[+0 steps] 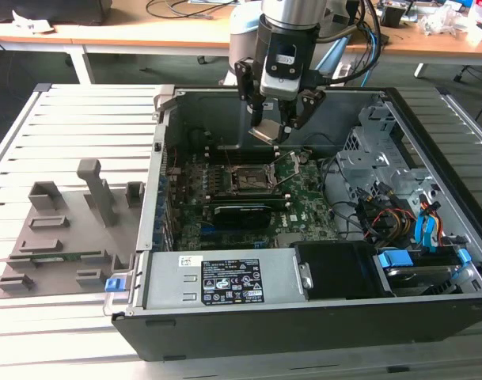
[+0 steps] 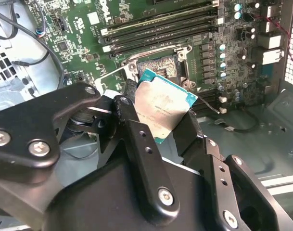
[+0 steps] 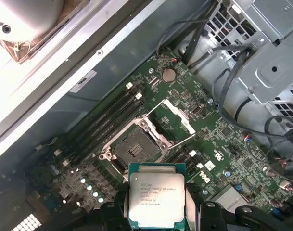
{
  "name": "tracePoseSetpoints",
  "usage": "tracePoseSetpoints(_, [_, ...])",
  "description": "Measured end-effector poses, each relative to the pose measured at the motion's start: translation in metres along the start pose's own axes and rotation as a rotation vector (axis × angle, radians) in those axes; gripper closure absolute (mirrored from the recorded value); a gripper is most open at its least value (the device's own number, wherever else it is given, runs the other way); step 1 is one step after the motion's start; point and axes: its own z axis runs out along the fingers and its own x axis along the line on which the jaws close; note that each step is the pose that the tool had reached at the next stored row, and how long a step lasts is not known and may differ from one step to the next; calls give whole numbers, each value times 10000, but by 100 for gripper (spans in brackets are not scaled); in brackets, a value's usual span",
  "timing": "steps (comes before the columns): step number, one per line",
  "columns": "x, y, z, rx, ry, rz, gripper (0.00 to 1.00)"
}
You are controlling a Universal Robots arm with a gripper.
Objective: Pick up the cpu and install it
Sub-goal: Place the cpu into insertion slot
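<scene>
Hovering upper middle of exterior view, gripper (image 1: pixel 278 127) had fingers (image 1: pixel 305 107) pinched on cpu (image 1: pixel 265 133) edges. Chip looked tilted, above open socket (image 1: pixel 252 179), not touching it. We reckoned doing it well meant levelling chip, squaring corners to socket, lowering gently, no sliding across pins. We counted one cpu, one socket, one gripper with two fingers, one computer case (image 1: pixel 304 332).

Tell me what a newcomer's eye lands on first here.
The hand grips the silver-topped cpu by its edges, above the open computer case. Below, on the green motherboard, the empty socket waits with its metal frame flipped open. A grey moulded holder stands at the exterior view's left.
</scene>
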Motion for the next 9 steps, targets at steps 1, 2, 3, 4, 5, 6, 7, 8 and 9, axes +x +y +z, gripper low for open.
tracePoseSetpoints(1, [0, 0, 0, -2, 0, 79, 45])
tracePoseSetpoints(2, [0, 0, 1, -3, 1, 161, 45])
tracePoseSetpoints(3, [0, 0, 1, -4, 1, 243, 45])
tracePoseSetpoints(4, [0, 0, 1, -6, 2, 355, 45])
tracePoseSetpoints(5, [0, 0, 2, -9, 3, 481, 45])
tracePoseSetpoints(6, [0, 0, 2, -11, 4, 607, 45])
tracePoseSetpoints(7, [0, 0, 2, -12, 4, 675, 45])
tracePoseSetpoints(8, [0, 0, 2, -13, 5, 724, 45])
tracePoseSetpoints(9, [0, 0, 2, -14, 5, 822, 45])
